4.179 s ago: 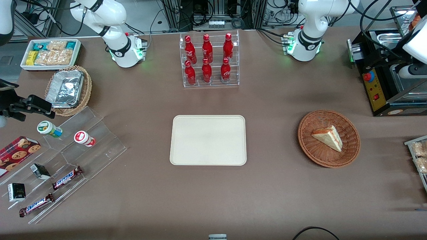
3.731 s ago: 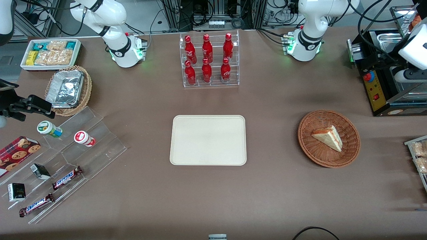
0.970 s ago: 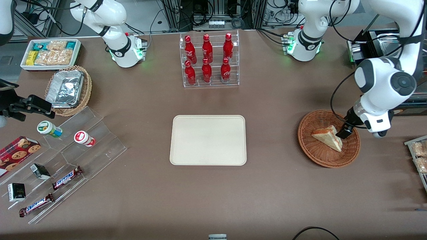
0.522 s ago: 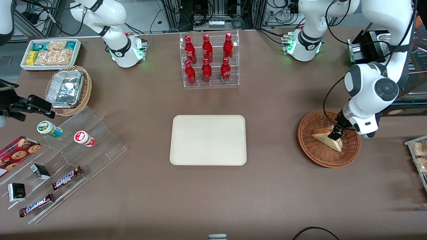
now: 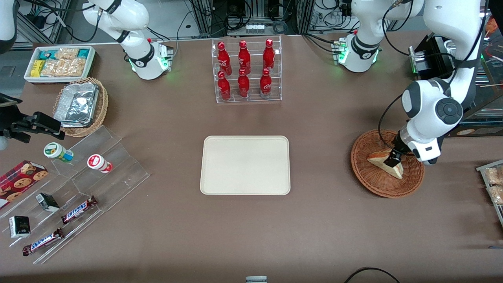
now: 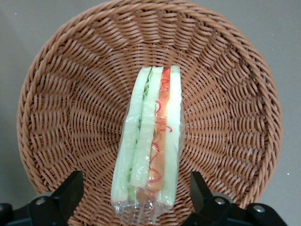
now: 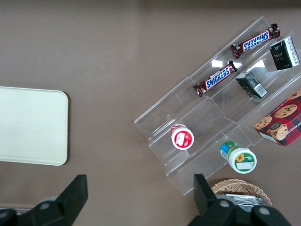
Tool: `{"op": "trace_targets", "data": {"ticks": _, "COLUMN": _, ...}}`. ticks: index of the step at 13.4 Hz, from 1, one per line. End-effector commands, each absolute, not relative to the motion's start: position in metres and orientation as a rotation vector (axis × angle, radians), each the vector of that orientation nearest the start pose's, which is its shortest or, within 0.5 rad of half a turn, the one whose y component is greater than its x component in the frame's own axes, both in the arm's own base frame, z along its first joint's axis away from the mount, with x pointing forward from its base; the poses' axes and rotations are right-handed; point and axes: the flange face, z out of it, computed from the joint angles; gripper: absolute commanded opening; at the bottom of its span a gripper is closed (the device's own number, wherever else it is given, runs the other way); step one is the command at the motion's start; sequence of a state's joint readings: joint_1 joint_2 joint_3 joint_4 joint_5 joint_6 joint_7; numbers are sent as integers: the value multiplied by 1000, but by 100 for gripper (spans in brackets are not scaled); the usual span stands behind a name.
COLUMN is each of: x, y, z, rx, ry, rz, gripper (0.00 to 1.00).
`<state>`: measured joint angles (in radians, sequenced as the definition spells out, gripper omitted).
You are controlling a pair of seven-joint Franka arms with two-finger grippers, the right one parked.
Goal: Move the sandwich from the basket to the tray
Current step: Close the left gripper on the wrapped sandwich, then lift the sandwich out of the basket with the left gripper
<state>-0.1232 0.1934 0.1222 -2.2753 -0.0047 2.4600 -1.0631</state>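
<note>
The sandwich [image 5: 383, 165] [image 6: 150, 141], a plastic-wrapped wedge of pale bread with green and orange-red layers, lies in the reddish-brown wicker basket [image 5: 369, 181] [image 6: 61, 113] toward the working arm's end of the table. My gripper [image 5: 393, 160] [image 6: 135, 188] hangs just above the sandwich's wide end, open, with one black finger on each side of the wedge and neither touching it. The cream rectangular tray [image 5: 245, 165] [image 7: 28, 127] lies flat at the table's middle with nothing on it.
A clear rack of red bottles [image 5: 246, 70] stands farther from the front camera than the tray. A black machine [image 5: 448, 98] stands close to the basket. Snack packets [image 5: 494, 184] lie at the working arm's table edge. A clear stepped display with snacks [image 5: 59, 196] sits toward the parked arm's end.
My arm has swung in from the table's end and come down over the basket. Over the last second the gripper shifted only slightly above the sandwich.
</note>
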Motion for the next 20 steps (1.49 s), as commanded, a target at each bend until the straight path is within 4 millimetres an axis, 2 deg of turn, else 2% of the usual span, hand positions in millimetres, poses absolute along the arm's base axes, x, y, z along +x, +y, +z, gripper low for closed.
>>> {"op": "trace_targets", "data": {"ticks": 1, "x": 534, "y": -5, "z": 267, "rx": -2680, "ry": -1611, "rz": -15, "gripper": 99}}
{"op": "trace_targets", "data": {"ticks": 2, "x": 534, "y": -5, "z": 266, "rx": -2680, "ry": -1608, "rz": -13, "gripper": 89}}
{"op": "trace_targets", "data": {"ticks": 3, "x": 533, "y": -5, "z": 265, "rx": -2677, "ry": -1609, "rz": -9, "gripper": 67}}
{"op": "trace_targets", "data": {"ticks": 6, "x": 534, "y": -5, "z": 264, "rx": -2673, "ry": -1614, "rz": -7, "gripper": 14}}
{"op": "trace_targets", "data": {"ticks": 7, "x": 534, "y": -5, "z": 264, "rx": -2670, "ry": -1619, "rz": -8, "gripper": 2}}
{"op": "trace_targets", "data": {"ticks": 10, "x": 542, "y": -9, "z": 279, "rx": -2675, "ry": -1639, "rz": -41, "gripper": 0}}
{"op": "trace_targets", "data": {"ticks": 11, "x": 547, "y": -22, "z": 291, "rx": -2697, "ry": -1597, "rz": -46, "gripper": 0}}
{"op": "trace_targets", "data": {"ticks": 13, "x": 566, "y": -48, "z": 328, "rx": -2720, "ry": -1501, "rz": -5, "gripper": 0}}
{"op": "trace_targets", "data": {"ticks": 15, "x": 583, "y": -82, "z": 374, "rx": -2744, "ry": -1393, "rz": 38, "gripper": 0}}
{"op": "trace_targets", "data": {"ticks": 18, "x": 588, "y": -141, "z": 434, "rx": -2845, "ry": -1119, "rz": 68, "gripper": 0}}
{"op": "trace_targets", "data": {"ticks": 20, "x": 579, "y": -193, "z": 456, "rx": -2905, "ry": -974, "rz": 41, "gripper": 0}}
